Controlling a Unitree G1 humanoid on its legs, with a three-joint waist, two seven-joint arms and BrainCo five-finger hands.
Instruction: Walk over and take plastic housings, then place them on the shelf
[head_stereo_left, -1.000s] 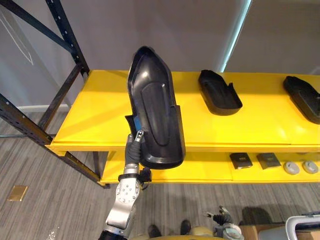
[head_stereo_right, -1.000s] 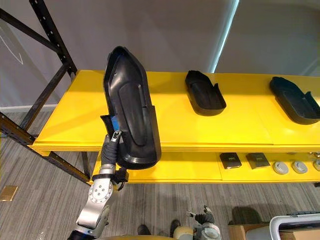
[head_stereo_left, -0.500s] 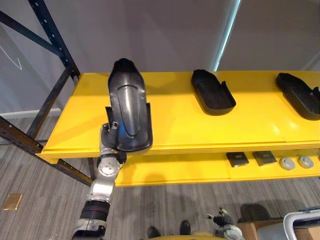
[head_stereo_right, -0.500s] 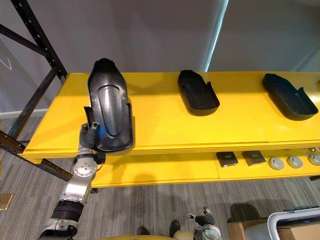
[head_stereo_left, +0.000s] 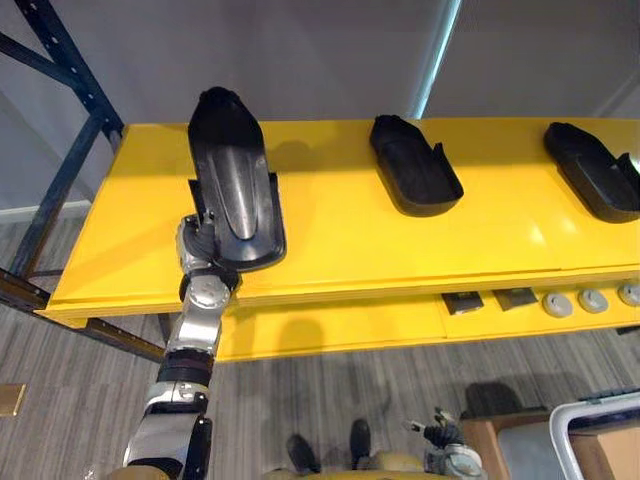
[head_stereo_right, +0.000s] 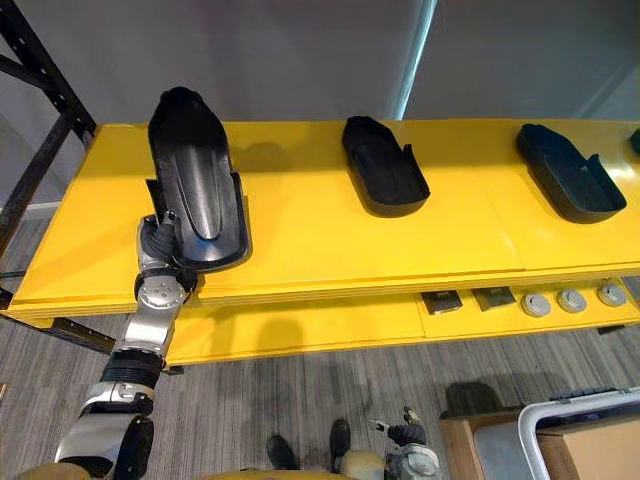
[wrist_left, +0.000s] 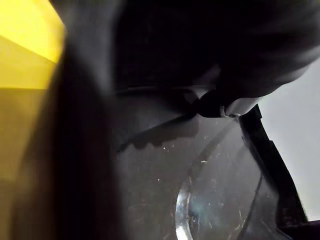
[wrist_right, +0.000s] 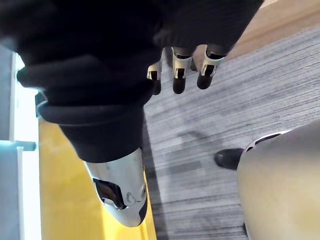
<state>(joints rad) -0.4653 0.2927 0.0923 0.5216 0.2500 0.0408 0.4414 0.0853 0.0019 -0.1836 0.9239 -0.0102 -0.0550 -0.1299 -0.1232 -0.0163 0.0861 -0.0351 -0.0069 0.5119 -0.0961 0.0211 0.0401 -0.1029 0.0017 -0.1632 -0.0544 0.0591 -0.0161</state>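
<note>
Plastic housing (head_stereo_left: 232, 180) is held tilted over the yellow shelf (head_stereo_left: 340, 240), left hand (head_stereo_left: 202, 248) clamped on its near end

Grey wall (head_stereo_left: 300, 50) is standing behind a yellow shelf (head_stereo_left: 330, 230); a dark steel upright (head_stereo_left: 68, 62) is rising at its left end. A vertical light strip (head_stereo_left: 440, 50) is glowing on the wall. Grey striped floor (head_stereo_left: 70, 360) is running beneath.

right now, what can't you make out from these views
Left hand grip: hidden behind the left housing in both eye views.
Whether that housing's base rests on the top shelf: its own body covers the contact.
Small parts on the lower shelf: too small to identify.
Far-right housing: cut off by the left eye view's edge.
</note>
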